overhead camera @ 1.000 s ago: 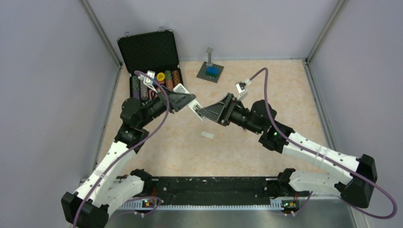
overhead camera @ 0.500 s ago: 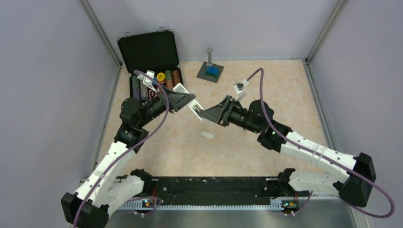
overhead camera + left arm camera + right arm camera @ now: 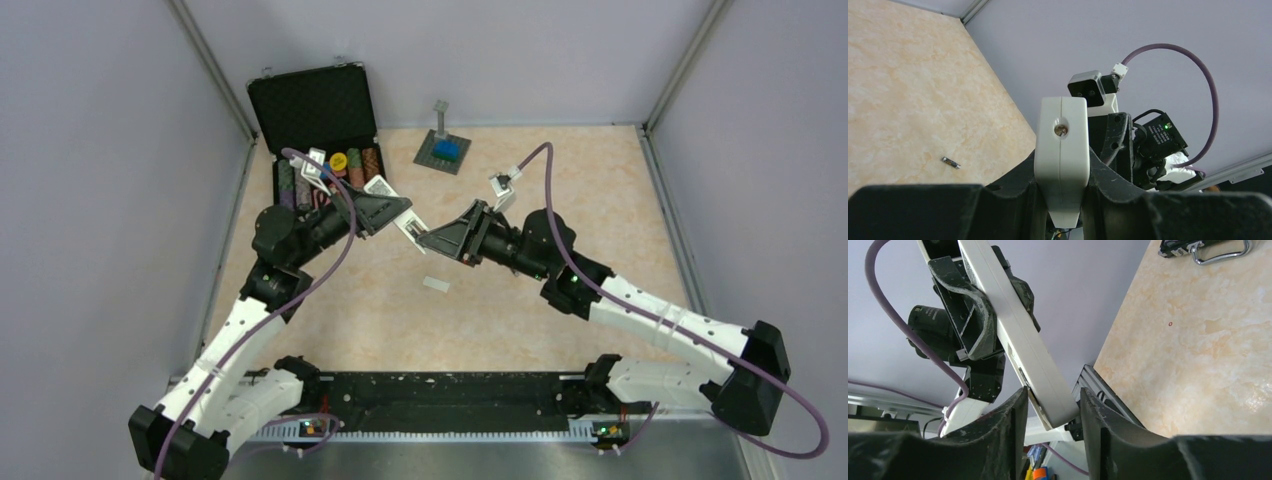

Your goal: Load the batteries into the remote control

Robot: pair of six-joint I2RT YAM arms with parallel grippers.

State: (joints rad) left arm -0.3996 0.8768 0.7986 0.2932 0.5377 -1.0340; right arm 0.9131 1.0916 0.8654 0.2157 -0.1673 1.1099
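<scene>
**Remote control gripped at one end, above the surface**

Your left tool (image 3: 1060,172) is clamped narrow on the remote control (image 3: 1060,150). In the left wrist view the white end face, with a small screw in it, stands up between the two dark fingers (image 3: 1013,192), which press on both flat sides.

Your right tool (image 3: 1052,395) is part open around the opposite end of the same bar. In the right wrist view the remote control's rounded tip sits between the fingers (image 3: 1098,430). The bar runs up and to the left from there into your left tool's grip.

From the top camera the two tools meet nose to nose over the middle of the surface (image 3: 400,330), slightly left of centre. The remote control (image 3: 410,229) bridges them, tilted and held off the surface.

One battery (image 3: 950,162), a small dark cell with lighter tips, lies flat on the surface, well apart from both tools. It shows only in the left wrist view.

A small white cover plate (image 3: 436,284) lies on the surface near the tools, toward the arm bases.

At the far left corner an open black case (image 3: 310,105) holds rows of coloured chips (image 3: 345,163). A grey base plate with a blue block (image 3: 444,150) sits at the far edge, near the middle.
</scene>
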